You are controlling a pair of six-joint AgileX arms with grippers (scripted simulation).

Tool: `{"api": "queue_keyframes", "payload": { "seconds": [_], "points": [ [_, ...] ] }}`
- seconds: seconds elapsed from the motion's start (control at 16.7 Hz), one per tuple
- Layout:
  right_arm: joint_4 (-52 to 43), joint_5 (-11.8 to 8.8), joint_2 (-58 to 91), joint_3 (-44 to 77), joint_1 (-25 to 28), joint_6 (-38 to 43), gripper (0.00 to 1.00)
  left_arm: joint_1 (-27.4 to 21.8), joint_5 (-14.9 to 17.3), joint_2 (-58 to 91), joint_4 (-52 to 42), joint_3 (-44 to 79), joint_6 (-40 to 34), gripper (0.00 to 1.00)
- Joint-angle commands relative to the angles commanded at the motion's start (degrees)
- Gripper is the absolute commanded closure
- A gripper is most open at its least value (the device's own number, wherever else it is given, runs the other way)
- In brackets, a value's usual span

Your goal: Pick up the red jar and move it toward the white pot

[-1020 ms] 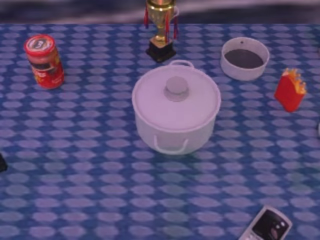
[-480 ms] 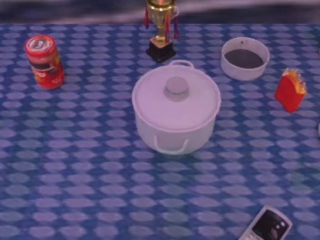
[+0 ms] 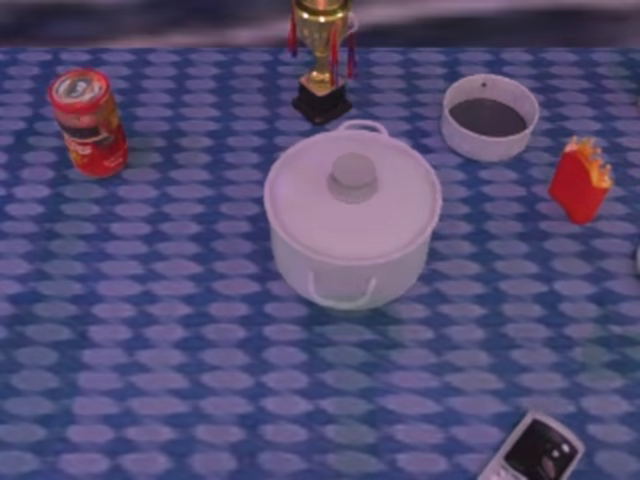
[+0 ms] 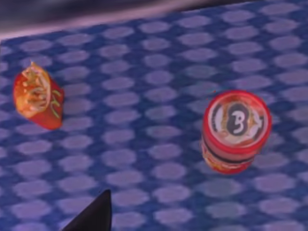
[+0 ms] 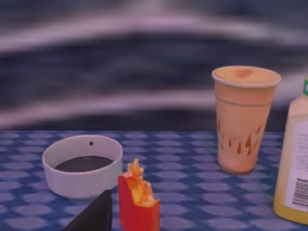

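Left gripper [image 4: 91, 216] is just outside the top view's edge, grip width unreadable | red jar [image 3: 88, 122] is standing untouched ahead of it, well apart from white pot [image 3: 352, 225], pickup not yet begun | right gripper [image 5: 94, 214] is idling beside fries carton [image 5: 137, 202]

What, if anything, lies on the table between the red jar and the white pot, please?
Nothing: in the top view, only bare patterned cloth runs from the red jar to the white pot.
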Motion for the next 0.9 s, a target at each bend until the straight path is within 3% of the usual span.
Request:
{"api": "queue_keyframes", "payload": {
  "seconds": [0.48,0.9],
  "points": [
    [0.00,0.00,0.00,0.00,0.00,0.00,0.00,-0.97,1.79,41.44,-23.10,42.78,4.21,0.00],
    [0.00,0.00,0.00,0.00,0.00,0.00,0.00,-1.53,2.81,60.62,-33.74,62.81,6.11,0.00]
  ]
}}
